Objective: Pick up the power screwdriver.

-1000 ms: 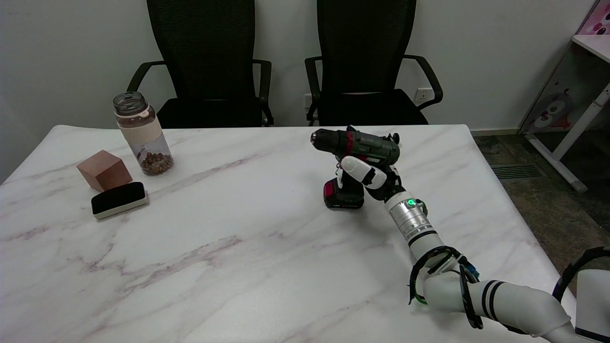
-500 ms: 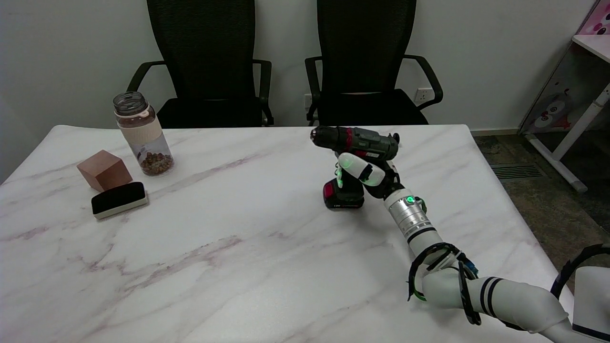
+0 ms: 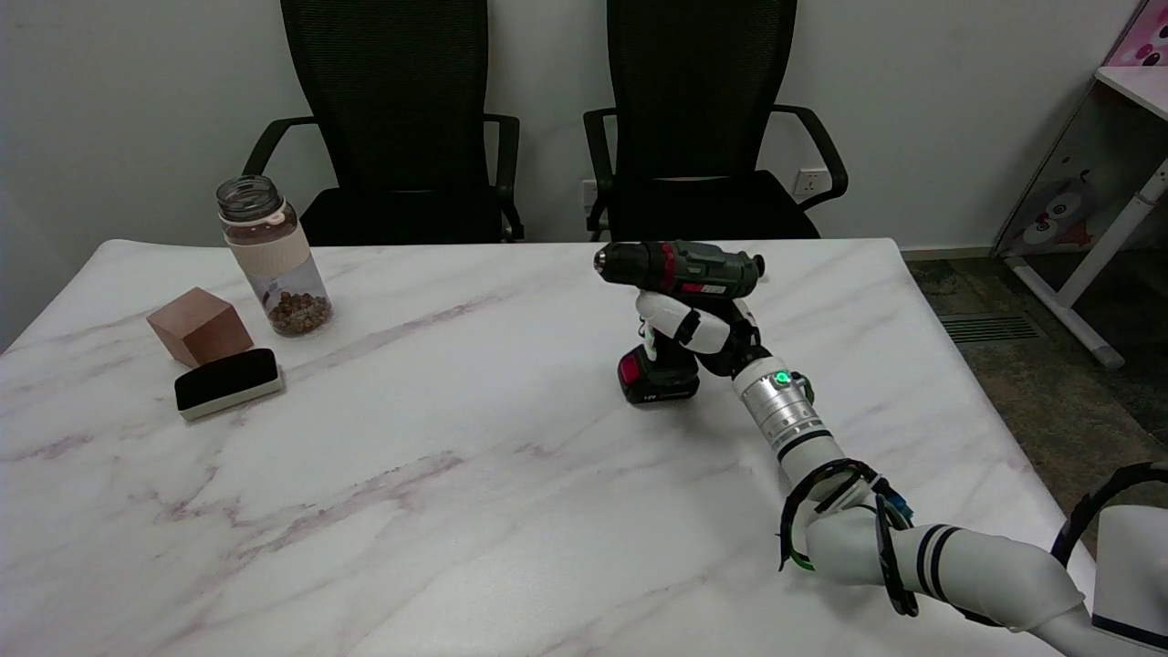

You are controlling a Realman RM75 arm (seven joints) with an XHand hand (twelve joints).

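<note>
Power screwdriver (image 3: 680,269) upright on its battery base, far-right part of marble surface (image 3: 411,474) | right robot hand (image 3: 695,328) wrapped around its handle, base apparently not yet lifted | risk: top-heavy tool pivots or slips if grip is loose during lift

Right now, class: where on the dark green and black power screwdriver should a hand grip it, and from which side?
Grip the upright handle of the dark green and black power screwdriver, between body and battery base, coming from the near right, where the right hand wraps it. The chuck points left.
</note>
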